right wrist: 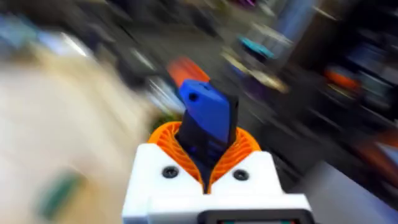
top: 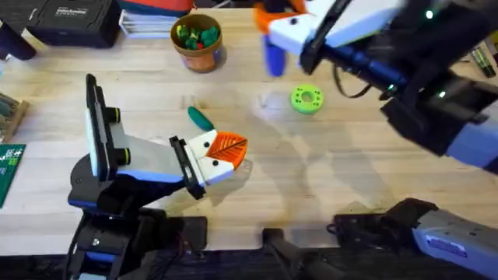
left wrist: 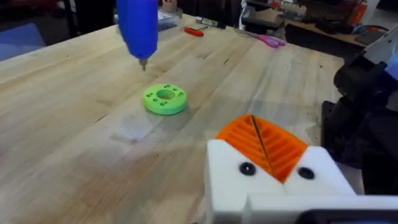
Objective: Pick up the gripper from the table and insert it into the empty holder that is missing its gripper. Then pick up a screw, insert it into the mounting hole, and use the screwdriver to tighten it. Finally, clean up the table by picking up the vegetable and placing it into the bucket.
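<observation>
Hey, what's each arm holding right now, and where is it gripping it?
The right tool grips the blue screwdriver around its body, tip pointing down. The left tool is shut and holds nothing.

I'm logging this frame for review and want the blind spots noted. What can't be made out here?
- Screw and mounting hole: not discernible in the overhead view; too small.
- Holder: not identifiable; the right arm rises blurred across the overhead's upper right.
- Screwdriver: its tip is hidden behind the right gripper in the right wrist view; the background is motion-blurred.
- Bucket: its contents are too small to sort overhead.
</observation>
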Motion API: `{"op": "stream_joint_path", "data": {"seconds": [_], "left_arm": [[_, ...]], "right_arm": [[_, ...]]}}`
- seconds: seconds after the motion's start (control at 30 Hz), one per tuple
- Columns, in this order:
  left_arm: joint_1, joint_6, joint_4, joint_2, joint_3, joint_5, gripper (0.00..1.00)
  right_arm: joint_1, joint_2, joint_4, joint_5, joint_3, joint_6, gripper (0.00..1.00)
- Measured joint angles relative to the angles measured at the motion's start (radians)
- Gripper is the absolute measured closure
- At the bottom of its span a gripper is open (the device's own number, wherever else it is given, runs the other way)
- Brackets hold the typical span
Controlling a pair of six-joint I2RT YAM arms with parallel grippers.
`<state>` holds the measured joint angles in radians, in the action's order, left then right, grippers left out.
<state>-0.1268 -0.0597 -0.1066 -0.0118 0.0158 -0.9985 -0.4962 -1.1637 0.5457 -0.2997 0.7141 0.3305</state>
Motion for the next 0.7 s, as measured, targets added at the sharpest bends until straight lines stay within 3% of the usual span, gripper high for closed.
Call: {"op": "stream_joint_path", "data": {"seconds": [0.23,0.37,0.53,0.7], "left_arm": [[0.000,0.000,0.000,0.000,0.000,0.000,0.992],[0.000,0.000,0.000,0.000,0.000,0.000,0.992],[0.000,0.000,0.000,0.000,0.000,0.000,0.992],[0.000,0.000,0.000,0.000,0.000,0.000,0.992]], "right_arm": [[0.207,-0.124,-0.149,0.281,0.035,0.508,0.976],[0.278,-0.242,-0.196,0.366,0.039,0.738,0.976],[0.297,-0.392,-0.205,0.413,0.039,0.894,0.976],[0.297,-0.491,-0.206,0.434,0.039,0.930,0.976]]}}
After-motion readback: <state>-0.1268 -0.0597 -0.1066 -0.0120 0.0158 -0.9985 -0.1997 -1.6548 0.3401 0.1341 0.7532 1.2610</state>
